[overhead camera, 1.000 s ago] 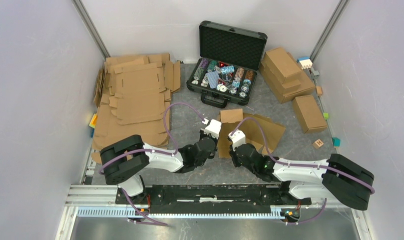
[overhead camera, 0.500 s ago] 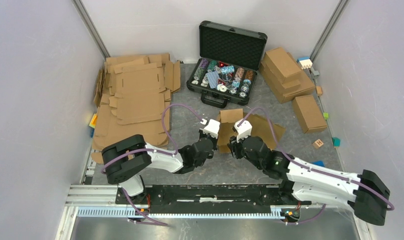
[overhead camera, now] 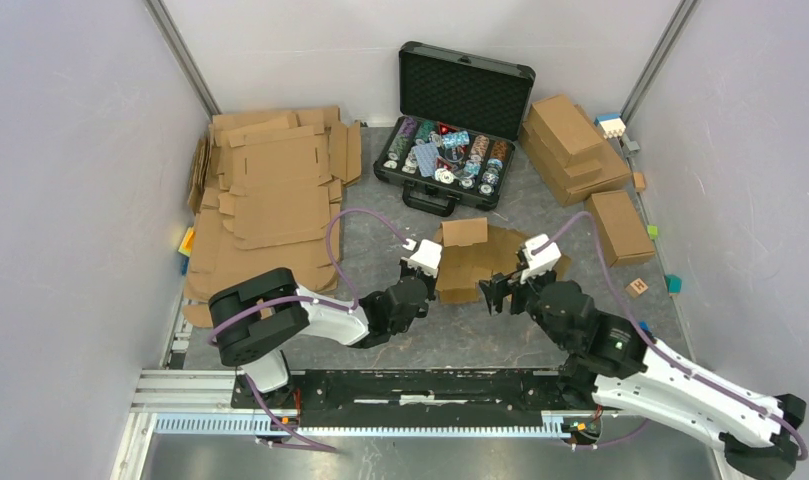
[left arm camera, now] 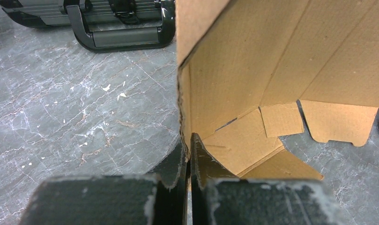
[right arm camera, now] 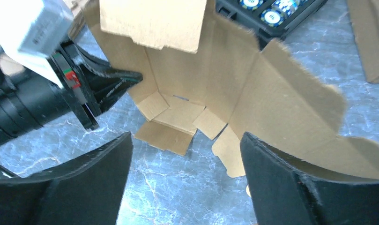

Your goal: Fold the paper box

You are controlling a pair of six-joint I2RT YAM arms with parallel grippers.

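Note:
The paper box (overhead camera: 485, 262) is a brown cardboard sheet, partly folded, lying mid-table with one flap standing up at its back. My left gripper (overhead camera: 432, 284) is shut on the box's upright left wall; in the left wrist view the fingers (left arm camera: 188, 145) pinch that thin cardboard edge (left arm camera: 253, 70). My right gripper (overhead camera: 494, 292) stands wide open at the box's near edge with nothing between its fingers. In the right wrist view it (right arm camera: 186, 138) hovers over the box's (right arm camera: 271, 93) small front tabs, and the left gripper (right arm camera: 124, 77) shows at the wall.
A black case of chips (overhead camera: 455, 120) lies open behind the box. Flat cardboard sheets (overhead camera: 270, 190) are stacked at the back left. Folded boxes (overhead camera: 575, 140) and another (overhead camera: 618, 225) sit at the right, with small coloured blocks (overhead camera: 637, 287) near them.
My right gripper has opened, let go of the box and risen well above the table. The left gripper has kept its hold in the same place.

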